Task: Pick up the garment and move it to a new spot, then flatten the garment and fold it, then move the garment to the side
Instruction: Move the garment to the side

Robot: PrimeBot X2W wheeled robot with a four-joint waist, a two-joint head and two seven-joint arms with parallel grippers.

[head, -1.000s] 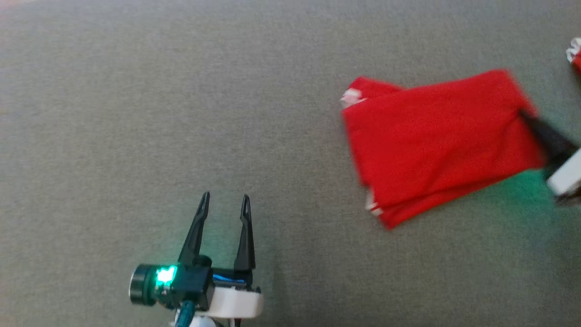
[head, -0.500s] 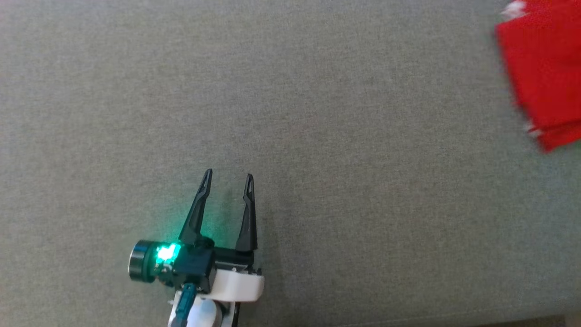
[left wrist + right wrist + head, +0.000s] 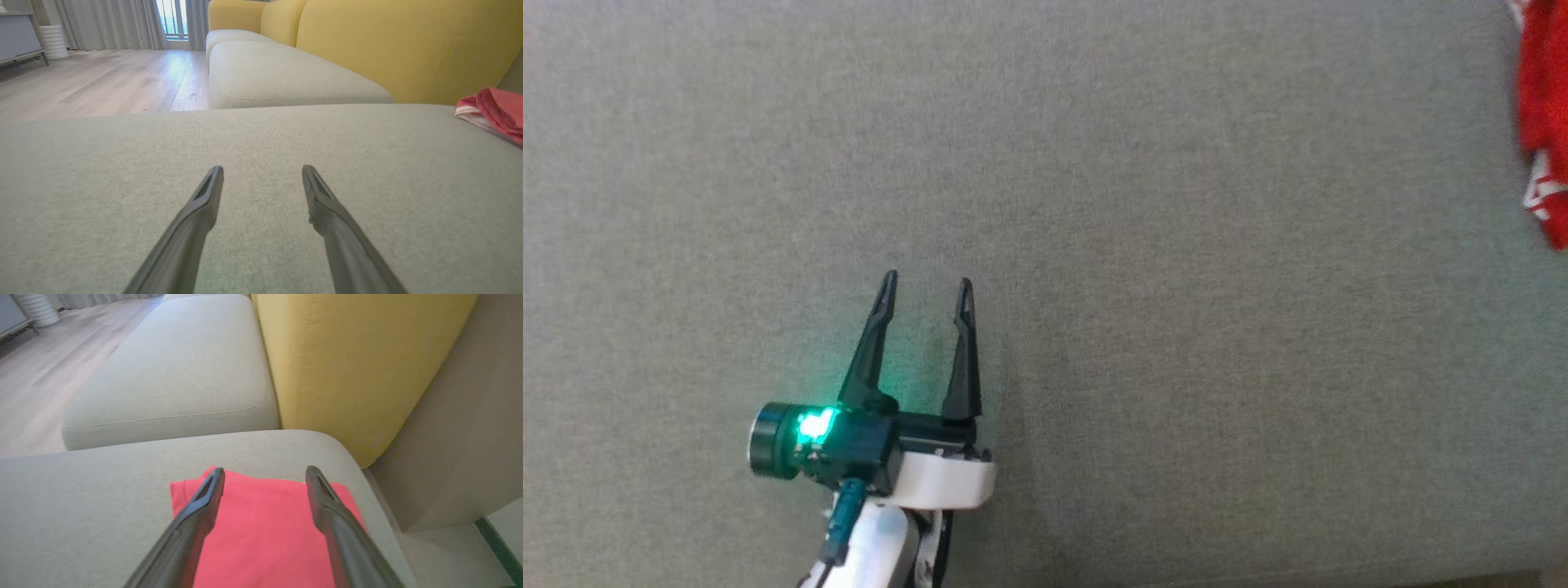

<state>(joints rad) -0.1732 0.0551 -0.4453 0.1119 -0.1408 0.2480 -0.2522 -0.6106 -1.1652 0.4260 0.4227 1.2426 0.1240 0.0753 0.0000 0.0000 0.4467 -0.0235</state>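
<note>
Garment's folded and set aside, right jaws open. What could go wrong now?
The right gripper, open, hangs well above the folded red garment; pulling back low could snag the top layer and undo the fold. The garment lies near the rounded corner of the cushion; a nudge might slide it off.

I count two garments (image 3: 261,539) and two end effectors, the left end effector (image 3: 925,279) and the right end effector (image 3: 264,469), with two fingers (image 3: 202,204) apiece. In the right wrist view I make out two grey cushions (image 3: 175,375) and one yellow backrest (image 3: 347,355).
</note>
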